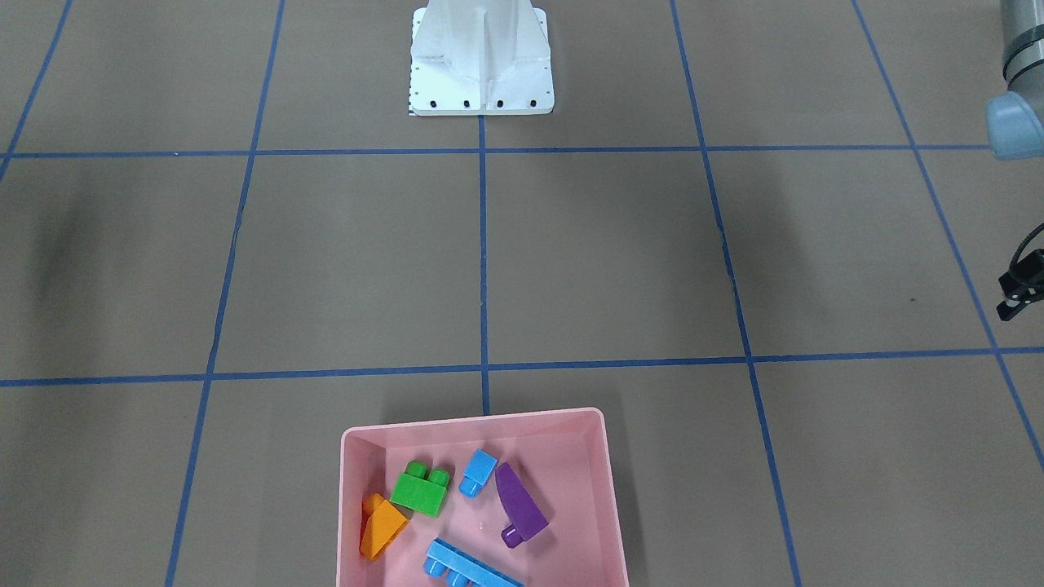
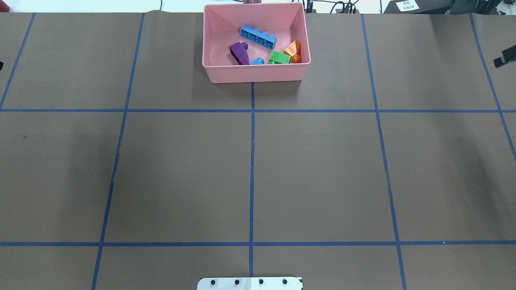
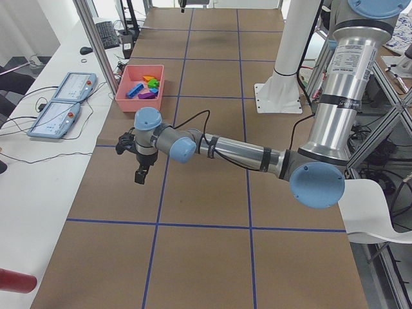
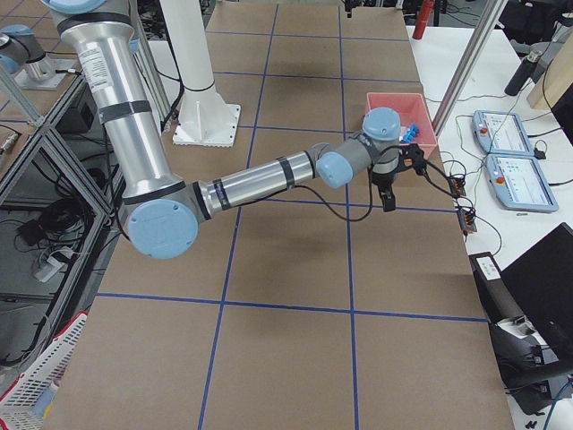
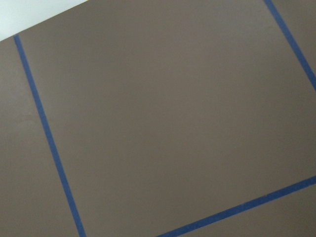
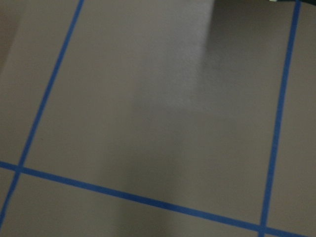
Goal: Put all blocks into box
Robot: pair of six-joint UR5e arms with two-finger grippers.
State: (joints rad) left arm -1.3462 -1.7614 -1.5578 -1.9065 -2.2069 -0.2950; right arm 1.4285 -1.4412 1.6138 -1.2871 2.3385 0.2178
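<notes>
The pink box (image 1: 473,418) stands at the table's far edge from the robot. Inside it lie the orange wedge (image 1: 380,528), the green two-stud block (image 1: 420,489), the small blue block (image 1: 478,473), the purple wedge (image 1: 519,505) and the long blue block (image 1: 465,567). My left gripper (image 1: 1011,297) hangs over bare table far to the box's side, only partly in frame. My right gripper (image 2: 504,59) shows as a black sliver at the overhead view's right edge. Nothing is seen in either gripper, and I cannot tell whether either is open or shut.
The white base plate (image 1: 481,90) stands at the robot's side of the table. Blue tape lines (image 2: 252,161) divide the brown table top. Two teach pendants (image 3: 64,106) lie on the white bench beyond the box, next to a metal frame post (image 3: 96,45).
</notes>
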